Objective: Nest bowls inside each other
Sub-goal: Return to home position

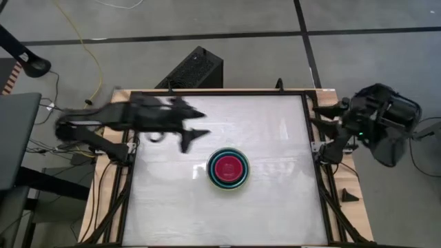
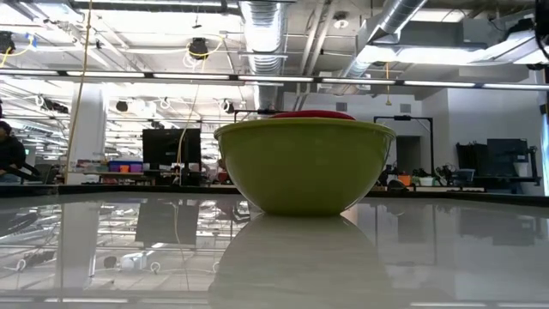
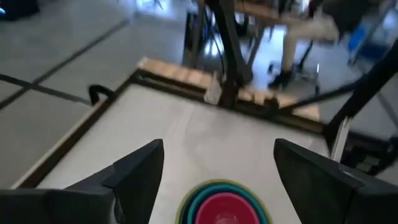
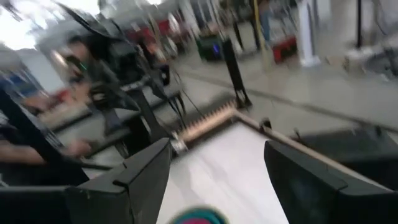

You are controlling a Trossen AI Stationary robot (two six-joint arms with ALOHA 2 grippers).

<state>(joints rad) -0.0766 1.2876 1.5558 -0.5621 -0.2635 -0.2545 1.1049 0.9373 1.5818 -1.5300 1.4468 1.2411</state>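
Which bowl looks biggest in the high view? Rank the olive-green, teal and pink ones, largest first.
1. Olive-green bowl, the outermost rim.
2. Teal bowl, a ring inside it.
3. Pink bowl, innermost.
They are nested, so nearness to the camera hardly matters.

- left arm point(image 1: 117, 120): matte black all over, slim links, chunky joints
- right arm point(image 1: 375, 120): same black build, tiny green light on its housing
- left gripper point(image 3: 219, 149) and right gripper point(image 4: 217, 149): two dark, pretty broad wedge-shaped fingers each

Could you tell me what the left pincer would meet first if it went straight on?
Probably nothing close by: the nested bowls sit low ahead of the open left pincer in its wrist view, so it would pass above them.
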